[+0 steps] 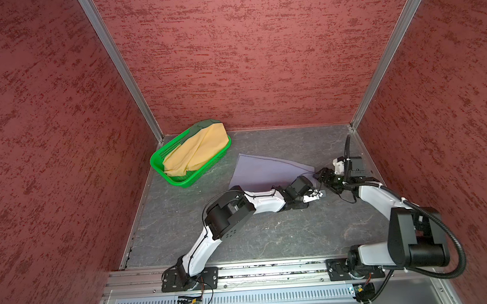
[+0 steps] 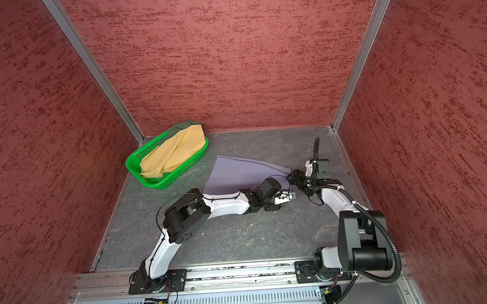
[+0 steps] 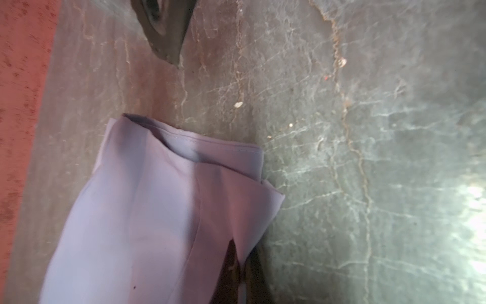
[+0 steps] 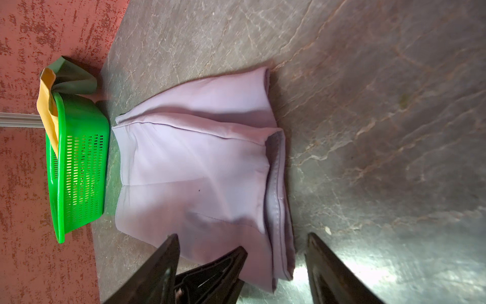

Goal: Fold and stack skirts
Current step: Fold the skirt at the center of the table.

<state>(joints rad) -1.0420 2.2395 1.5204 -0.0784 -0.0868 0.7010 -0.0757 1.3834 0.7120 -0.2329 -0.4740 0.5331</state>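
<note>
The lavender-grey skirt [image 1: 262, 170] [image 2: 239, 170] lies flat mid-table. My left gripper [image 3: 240, 263] is shut on its near right corner, the cloth pinched between two dark fingers [image 3: 231, 265]; in both top views it sits at that corner [image 1: 312, 193] [image 2: 286, 196]. My right gripper [image 4: 243, 237] [image 1: 321, 176] stands open just right of it, its jaws either side of the skirt's [image 4: 200, 168] narrow end without touching it. The mustard-yellow skirt [image 1: 195, 153] and the dark green skirt [image 1: 202, 126] lie heaped in the basket at the back left.
The bright green perforated basket [image 1: 161, 167] [image 4: 79, 168] stands in the back left corner against the red walls. My left gripper's dark finger [image 4: 223, 268] lies between the right gripper's jaws. Bare grey tabletop [image 1: 271, 235] stretches in front of the arms.
</note>
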